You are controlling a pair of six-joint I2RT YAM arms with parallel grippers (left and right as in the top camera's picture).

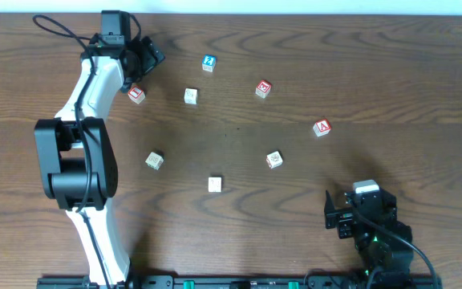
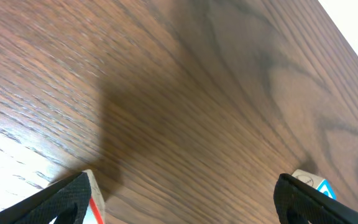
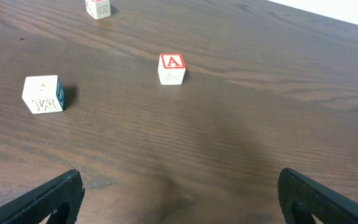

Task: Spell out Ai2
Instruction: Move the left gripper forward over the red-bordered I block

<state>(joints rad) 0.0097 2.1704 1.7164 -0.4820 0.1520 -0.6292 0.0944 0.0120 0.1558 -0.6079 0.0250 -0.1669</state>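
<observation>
Wide-spread right pincer [image 3: 179, 188], A cube [image 3: 172, 67] well ahead

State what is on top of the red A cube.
Nothing sits on the red A cube; its lettered top face is bare. Its underside, against the table, is hidden.

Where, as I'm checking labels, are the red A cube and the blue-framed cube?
red A cube [image 3: 172, 61], right wrist view, on its red-framed top face.
blue-framed cube [image 1: 208, 62], overhead view, on its top face.
</observation>
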